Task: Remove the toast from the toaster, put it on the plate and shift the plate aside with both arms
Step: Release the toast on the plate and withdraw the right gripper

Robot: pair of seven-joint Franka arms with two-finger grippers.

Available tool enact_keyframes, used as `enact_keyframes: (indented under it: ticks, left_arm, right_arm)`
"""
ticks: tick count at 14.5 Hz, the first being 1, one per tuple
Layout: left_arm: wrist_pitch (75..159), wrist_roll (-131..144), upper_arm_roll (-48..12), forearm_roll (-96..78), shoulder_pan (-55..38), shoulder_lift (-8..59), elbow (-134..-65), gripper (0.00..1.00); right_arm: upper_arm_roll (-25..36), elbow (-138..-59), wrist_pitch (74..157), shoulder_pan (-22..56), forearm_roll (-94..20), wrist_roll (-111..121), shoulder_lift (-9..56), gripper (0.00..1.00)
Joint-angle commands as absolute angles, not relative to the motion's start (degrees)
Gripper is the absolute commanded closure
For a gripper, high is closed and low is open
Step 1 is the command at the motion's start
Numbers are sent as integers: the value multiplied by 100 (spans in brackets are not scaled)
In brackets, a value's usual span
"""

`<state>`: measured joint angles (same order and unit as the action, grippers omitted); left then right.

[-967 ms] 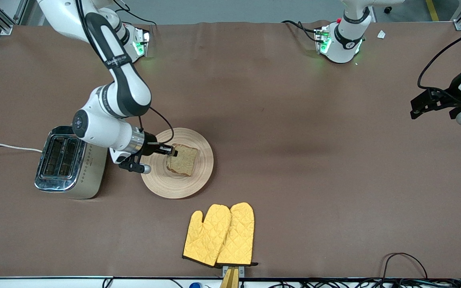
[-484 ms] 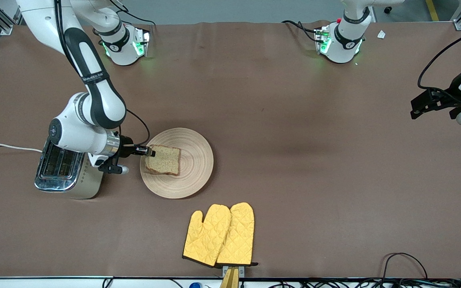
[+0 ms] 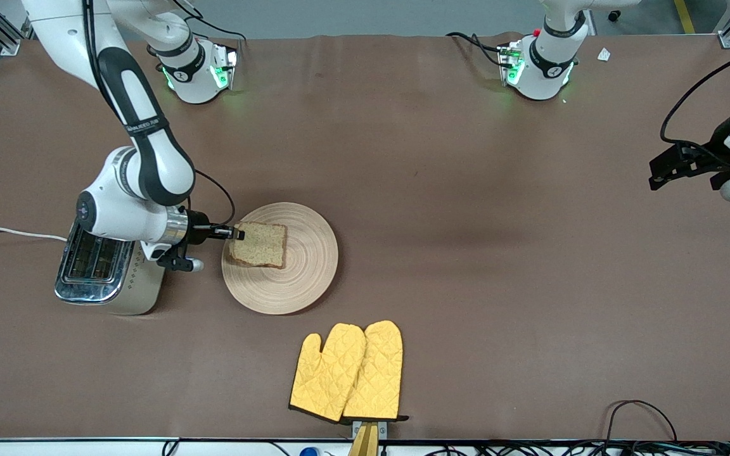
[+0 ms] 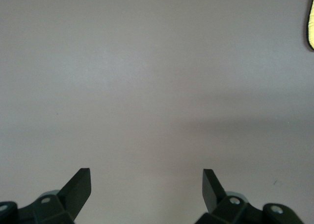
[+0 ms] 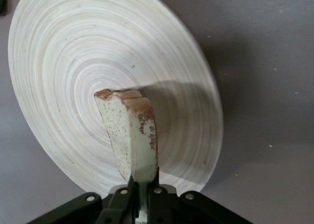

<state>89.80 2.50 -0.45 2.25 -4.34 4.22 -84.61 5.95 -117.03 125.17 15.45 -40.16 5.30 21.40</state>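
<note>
The toast [image 3: 258,245], a brown speckled slice with a darker crust, hangs by one edge from my right gripper [image 3: 237,234], which is shut on it. It is over the part of the round light wooden plate [image 3: 305,272] that lies toward the toaster. In the right wrist view the toast [image 5: 128,136] sticks out from the right gripper [image 5: 145,184] and throws a shadow on the plate [image 5: 64,57]. I cannot tell whether it touches the plate. My left gripper [image 3: 669,166] waits open at the left arm's end of the table, and the left gripper [image 4: 146,182] has only bare table under it.
A steel two-slot toaster [image 3: 108,263] stands beside the plate toward the right arm's end. Its white cord [image 3: 10,232] runs off the table. A pair of yellow oven mitts [image 3: 347,372] lies nearer the front camera than the plate; a mitt's edge [image 4: 311,23] shows in the left wrist view.
My right gripper has carried the toast across the plate toward the toaster, and the slice has turned to lie flatter. The left arm has not moved.
</note>
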Motion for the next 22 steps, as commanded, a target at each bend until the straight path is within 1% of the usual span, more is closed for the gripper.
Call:
enact_keyframes:
  ticks: [1, 2, 3, 4, 8, 9, 11, 14, 15, 17, 19, 22]
  left_arm:
    - [8912, 228, -53, 246, -404, 431, -8464, 0]
    - [8895, 220, -53, 237, -387, 431, -8464, 0]
    - [8895, 211, -53, 194, -387, 431, -8481, 0]
    - [8895, 211, -44, 185, -387, 465, -8481, 0]
    - [8877, 193, -53, 115, -378, 562, -8499, 0]
    - [8860, 193, -53, -95, -378, 632, -8499, 0]
    - [8737, 202, -35, -604, -317, 851, -8499, 0]
    - [8544, 141, -35, -1596, -185, 1369, -8499, 0]
    - [8517, 10, -44, -1904, -176, 1563, -8499, 0]
    - [8525, -332, -70, -2458, -211, 2037, -8482, 0]
    - [8552, -466, -70, -3274, -255, 2537, -8481, 0]
    - [8779, -483, -88, -4268, -316, 3180, -8481, 0]
  right_arm:
    - [562, -11909, 12376, 1310, -4096, 729, 1942, 30]
    - [571, -11900, 12253, 1266, -4087, 729, 1925, 16]
    - [571, -11900, 12191, 1196, -4087, 738, 1907, 6]
    - [571, -11909, 12156, 1126, -4078, 738, 1899, 0]
    - [597, -11909, 11919, 1090, -4017, 721, 1794, 0]
    - [606, -11909, 11892, 1116, -3825, 668, 1680, 0]
    - [606, -11901, 11761, 1081, -3037, 441, 1329, 0]
    - [615, -11839, 11707, 915, -1963, 387, 582, 0]
    - [633, -11691, 11620, 757, -1621, 395, 397, 0]
    - [633, -11200, 11068, 528, -1119, 387, 255, 0]
    - [633, -10821, 10777, 282, -731, 448, 133, 0]
    - [642, -10425, 10285, 255, -379, 448, -79, 0]
